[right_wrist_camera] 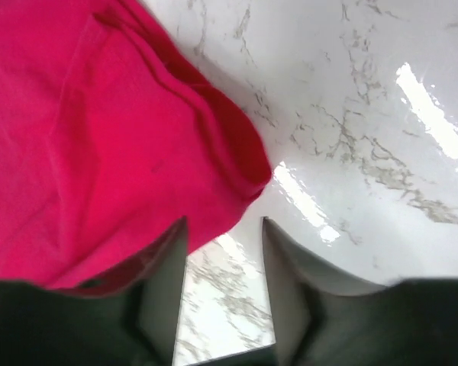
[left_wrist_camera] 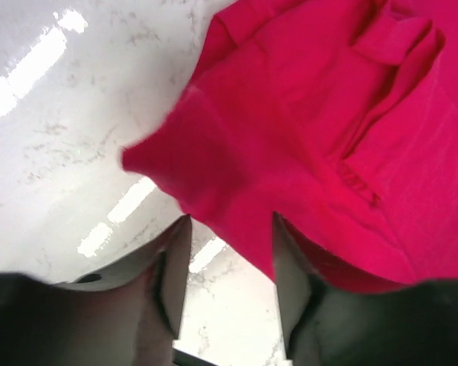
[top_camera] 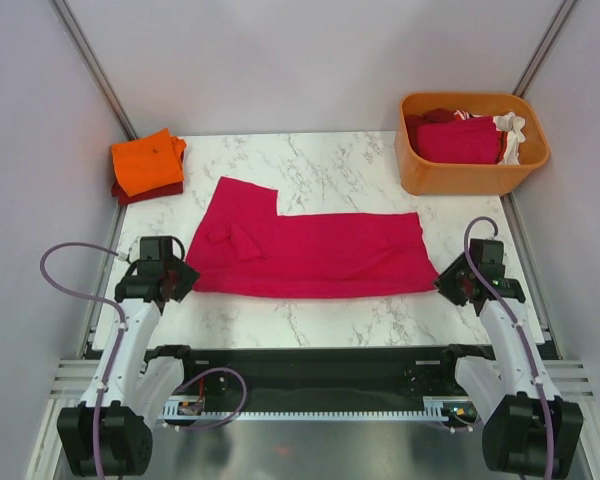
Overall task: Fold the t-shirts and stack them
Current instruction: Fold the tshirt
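A crimson-pink t-shirt (top_camera: 310,250) lies folded lengthwise across the middle of the marble table. My left gripper (top_camera: 180,281) is open at its near left corner, and in the left wrist view (left_wrist_camera: 229,236) that cloth corner (left_wrist_camera: 214,175) sits just ahead of the fingers, not gripped. My right gripper (top_camera: 448,284) is open at the near right corner, and in the right wrist view (right_wrist_camera: 223,229) the cloth edge (right_wrist_camera: 137,152) lies beside the left finger. A folded orange t-shirt (top_camera: 146,161) rests on a dark red one (top_camera: 145,190) at the back left.
An orange plastic tub (top_camera: 470,175) at the back right holds dark red (top_camera: 458,140) and white (top_camera: 510,128) shirts. Grey walls enclose the table (top_camera: 320,170) on three sides. A black rail (top_camera: 310,365) runs along the near edge.
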Tool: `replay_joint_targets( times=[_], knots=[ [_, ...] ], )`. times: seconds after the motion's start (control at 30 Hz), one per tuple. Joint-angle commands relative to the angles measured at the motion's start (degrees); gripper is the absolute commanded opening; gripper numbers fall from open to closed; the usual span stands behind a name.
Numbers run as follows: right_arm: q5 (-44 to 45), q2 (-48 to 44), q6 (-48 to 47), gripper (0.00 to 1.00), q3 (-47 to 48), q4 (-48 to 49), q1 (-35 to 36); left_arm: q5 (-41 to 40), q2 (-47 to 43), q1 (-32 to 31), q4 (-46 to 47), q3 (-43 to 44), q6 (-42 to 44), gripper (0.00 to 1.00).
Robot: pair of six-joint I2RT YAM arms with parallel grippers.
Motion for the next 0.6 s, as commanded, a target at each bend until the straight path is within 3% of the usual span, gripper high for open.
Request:
replay_joint_targets(
  times=[0.0, 0.03, 0.1, 0.2, 0.27, 0.4, 0.43, 0.53, 0.57],
  knots=[
    [-2.79, -2.81, 0.41, 0.58, 0.9, -5.12, -0.42, 6.8, -1.64, 0.48, -3.64, 1.93, -0.17, 0.57],
    [-3.49, -3.17, -0.12, 0.9, 0.9, -5.56, -0.42, 7.52, -2.6, 0.57, -4.77, 2.28, -0.17, 0.66],
    [-4.64, -4.66, -0.65, 0.97, 2.64, -7.58, -0.42, 7.35, -6.02, 0.48, -6.36, 4.64, 0.18, 0.72],
    [-4.47, -6.94, -1.61, 0.98, 7.2, -7.42, -0.42, 3.42, -7.97, 0.48, -6.9, 10.18, 3.69, 0.78],
    [-6.3, -6.69, -3.97, 0.98, 10.2, -2.71, -0.42, 4.36, -5.88, 0.48, -0.32, 12.55, 9.02, 0.8],
    [-10.87, 2.59, -6.88, 0.97, 15.55, 3.39, 0.19, 9.09, 8.25, 0.48, 8.99, 19.67, 16.25, 0.76],
    [-11.41, 4.54, -7.59, 0.97, 16.97, 3.74, 0.37, 9.02, 15.68, 0.48, 10.58, 21.51, 17.66, 0.75],
    [-14.04, 9.21, -9.35, 0.97, 20.4, 5.76, 0.89, 8.49, 26.97, 0.48, 16.65, 29.42, 22.5, 0.71],
    [-14.31, 9.48, -9.44, 0.97, 21.28, 7.07, 1.07, 9.1, 35.1, 0.57, 17.53, 34.32, 24.25, 0.71]
  ],
)
